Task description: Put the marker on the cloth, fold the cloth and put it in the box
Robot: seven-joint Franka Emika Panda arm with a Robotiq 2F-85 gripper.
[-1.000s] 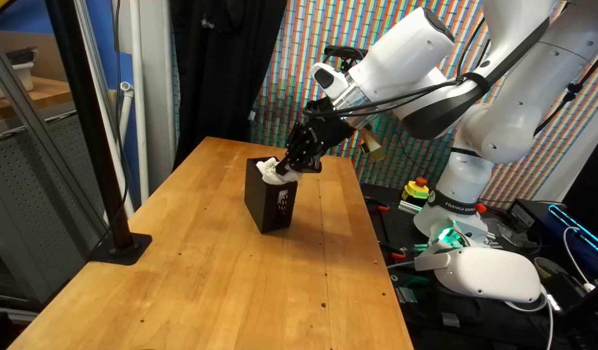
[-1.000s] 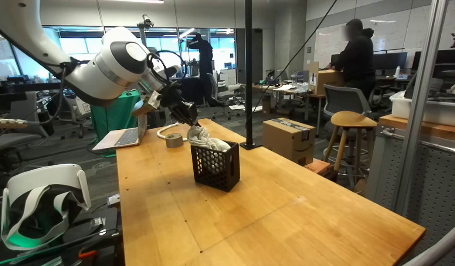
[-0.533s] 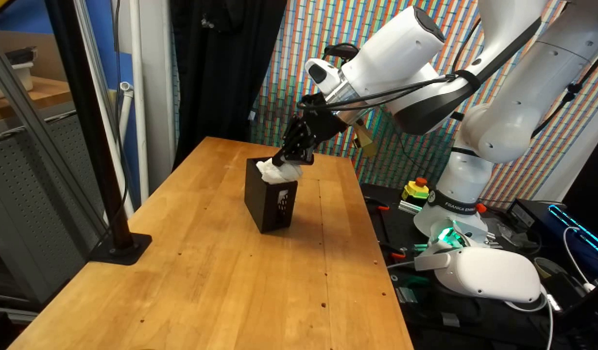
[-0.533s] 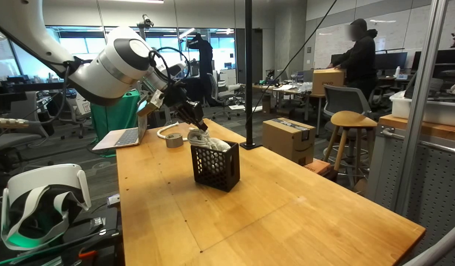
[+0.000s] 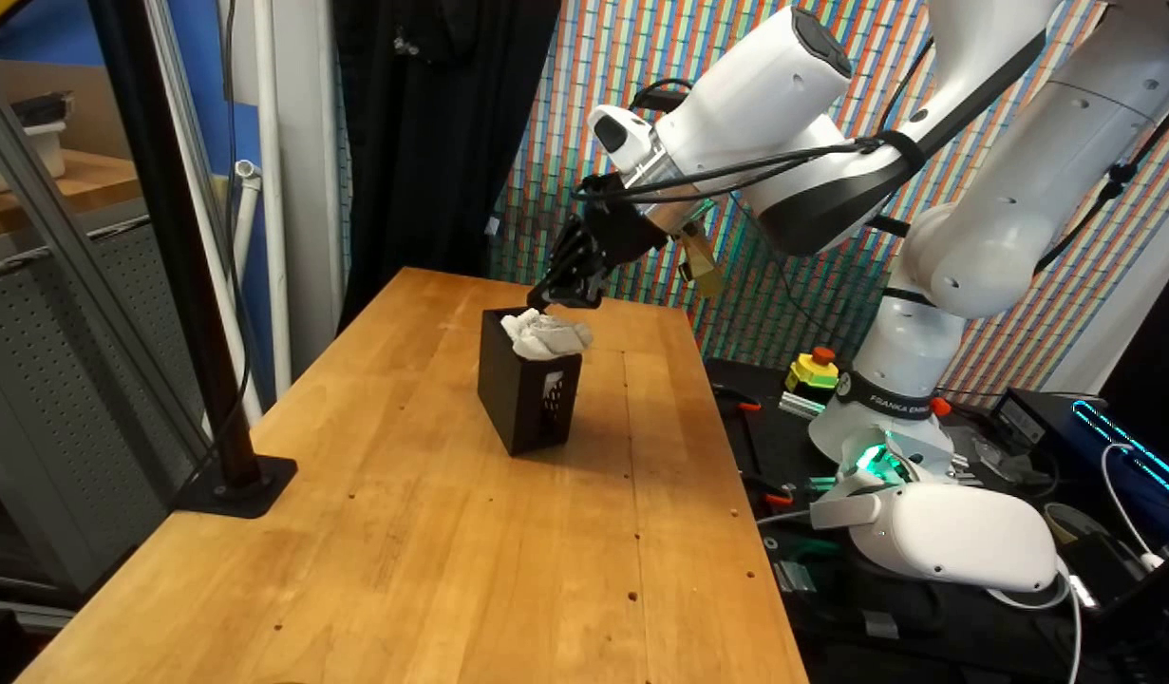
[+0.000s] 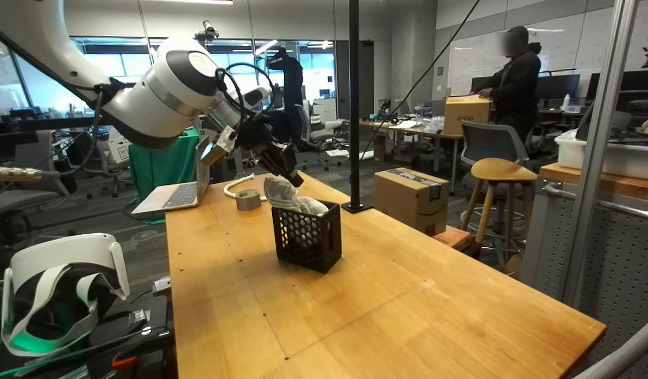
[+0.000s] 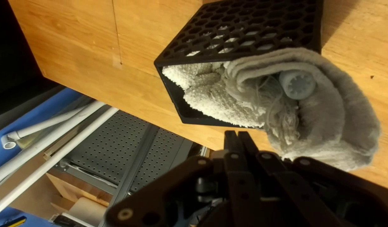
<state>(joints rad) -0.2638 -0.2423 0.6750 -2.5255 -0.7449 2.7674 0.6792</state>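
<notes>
End effector [image 7: 237, 135] has shifted, jaws together; cloth [image 6: 289, 200] bulges from box [image 5: 527, 407].

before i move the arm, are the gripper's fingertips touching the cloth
Apart. The wrist view shows it: a strip of bare tabletop is visible between the closed fingertips and the nearest edge of the cloth.

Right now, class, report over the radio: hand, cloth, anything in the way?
Hand shut, nothing held. Cloth partly in box, bulging out on top; likely marker end showing in its fold. No obstruction seen.
</notes>
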